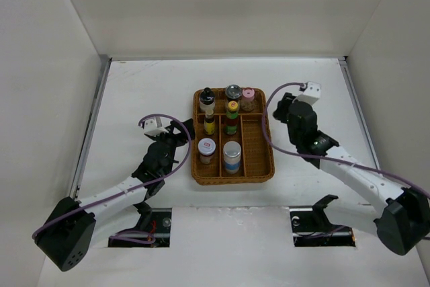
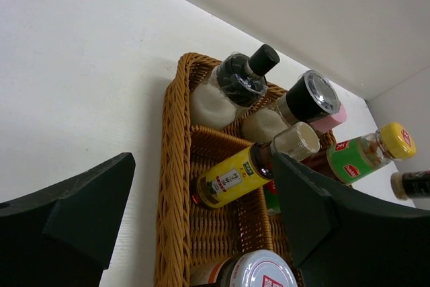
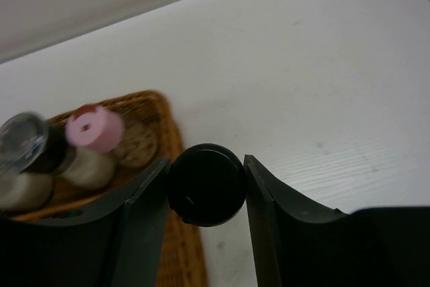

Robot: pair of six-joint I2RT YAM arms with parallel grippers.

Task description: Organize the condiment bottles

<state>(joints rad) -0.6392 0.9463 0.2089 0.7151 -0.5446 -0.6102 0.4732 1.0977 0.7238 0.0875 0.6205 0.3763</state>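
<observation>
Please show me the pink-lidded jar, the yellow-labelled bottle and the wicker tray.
pink-lidded jar (image 3: 96, 128): right wrist view, lid.
yellow-labelled bottle (image 2: 228, 179): left wrist view, label.
wicker tray (image 1: 232, 181): top view, near rim.

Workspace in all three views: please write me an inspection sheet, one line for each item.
Surface: white table, no stain seen.
Job's things: seven standing in the wicker tray: black-capped shaker, silver-lidded jar, pink-lidded jar, yellow-labelled bottle, green yellow-capped bottle, white-lidded jar, white-blue cylinder.
Clutter: nothing seen.
Grippers: left gripper open, empty, left of the tray; right gripper shut on a black round cap, its body hidden.
Cables: purple cable on the left arm; purple cable on the right arm loops by the tray's right rim.
Surroundings: white walls on three sides; two openings with wires at the near edge.
</observation>
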